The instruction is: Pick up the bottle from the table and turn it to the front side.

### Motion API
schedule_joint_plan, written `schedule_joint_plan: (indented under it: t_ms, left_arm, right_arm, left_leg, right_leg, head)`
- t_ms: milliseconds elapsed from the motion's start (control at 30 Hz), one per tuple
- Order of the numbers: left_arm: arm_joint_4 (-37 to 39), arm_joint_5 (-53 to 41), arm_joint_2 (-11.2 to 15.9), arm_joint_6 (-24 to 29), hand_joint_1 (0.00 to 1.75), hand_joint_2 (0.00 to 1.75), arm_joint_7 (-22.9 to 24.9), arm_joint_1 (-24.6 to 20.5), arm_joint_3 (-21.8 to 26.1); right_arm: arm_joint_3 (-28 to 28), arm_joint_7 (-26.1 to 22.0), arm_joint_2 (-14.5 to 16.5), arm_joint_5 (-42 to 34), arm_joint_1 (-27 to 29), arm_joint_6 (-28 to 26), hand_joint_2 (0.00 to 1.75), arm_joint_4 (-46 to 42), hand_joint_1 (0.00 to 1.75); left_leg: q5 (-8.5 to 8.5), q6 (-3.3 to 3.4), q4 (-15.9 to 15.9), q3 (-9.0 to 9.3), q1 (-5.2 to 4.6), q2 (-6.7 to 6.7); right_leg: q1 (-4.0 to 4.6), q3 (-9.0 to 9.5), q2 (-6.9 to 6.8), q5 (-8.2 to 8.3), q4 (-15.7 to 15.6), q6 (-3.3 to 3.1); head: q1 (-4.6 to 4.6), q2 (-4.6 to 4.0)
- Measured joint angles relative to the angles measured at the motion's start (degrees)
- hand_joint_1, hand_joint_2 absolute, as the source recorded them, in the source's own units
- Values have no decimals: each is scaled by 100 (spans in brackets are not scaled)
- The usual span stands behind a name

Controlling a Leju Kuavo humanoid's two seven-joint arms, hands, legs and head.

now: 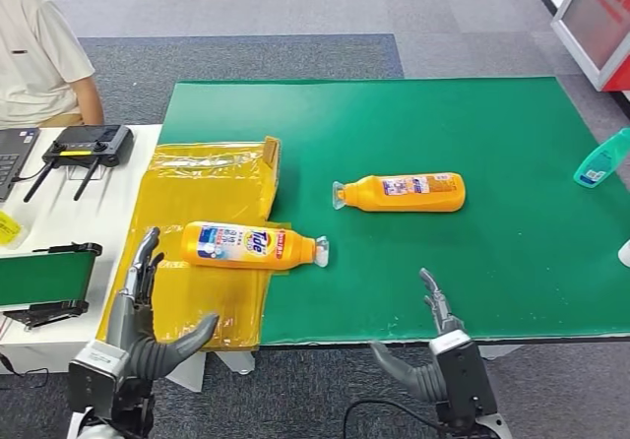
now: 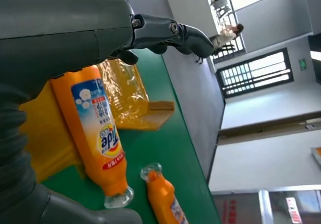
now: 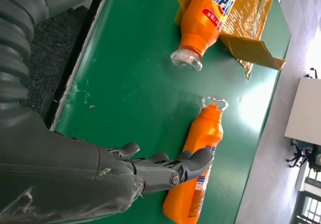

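From the head view both the left hand and right hand hover spread and empty at the near edge of the green table, one orange bottle lying on a yellow bag, another bottle mid-table, while the left wrist view shows the first bottle just beyond that hand's fingers, and the right wrist view the second.

The silver-grey left hand is raised at the near left, dark fingers pointing far and thick thumb spread right, holding nothing. The silver-grey right hand at the near right likewise has its fingers apart, thumb spread left.
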Motion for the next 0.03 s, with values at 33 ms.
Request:
schedule_joint_plan:
  t_ms: [33]
  left_arm:
    - [-16,-63,0,53,0,175,1,32,-9]
  right_arm:
    - [-49,-14,0,-35,21,50,175,-21,0]
  left_leg:
    - [-1,1,0,0,0,0]
  right_leg:
    - [0,0,0,0,0,0]
  head:
    - [0,0]
